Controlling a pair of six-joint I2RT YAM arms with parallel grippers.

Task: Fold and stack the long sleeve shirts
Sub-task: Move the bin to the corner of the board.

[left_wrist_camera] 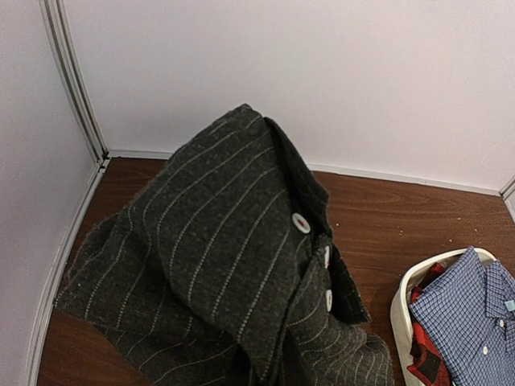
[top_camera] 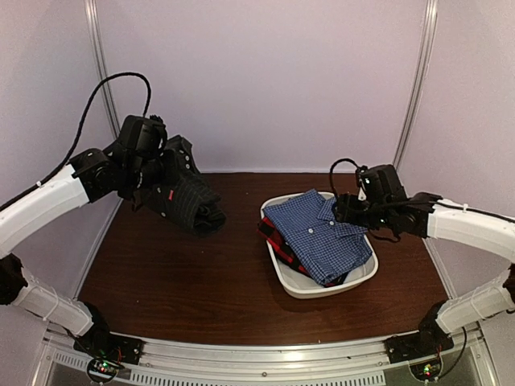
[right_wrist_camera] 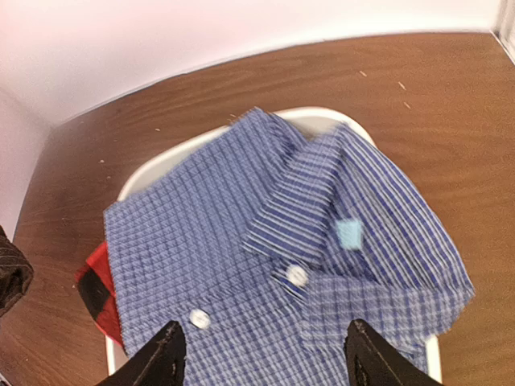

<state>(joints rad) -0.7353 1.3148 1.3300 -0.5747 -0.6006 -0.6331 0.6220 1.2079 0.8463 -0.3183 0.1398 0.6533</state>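
Left gripper (top_camera: 153,178) apparently clamping black pinstriped cloth shirt (left_wrist_camera: 225,265), fingers hidden in wrist view, right gripper (right_wrist_camera: 264,330) spread wide over blue-white checked shirt (right_wrist_camera: 233,241) filling white plastic tub (right_wrist_camera: 322,117)

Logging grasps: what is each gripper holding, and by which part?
Left gripper holds the black pinstriped shirt; cloth hides the grip spot. Right gripper open, holding nothing.

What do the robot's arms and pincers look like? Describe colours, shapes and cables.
Both the left arm and right arm have smooth white tubular links joined by bulky black joints. A thin black cable loops above the left wrist; a shorter one arcs at the right. The right pincer has two black fingers.
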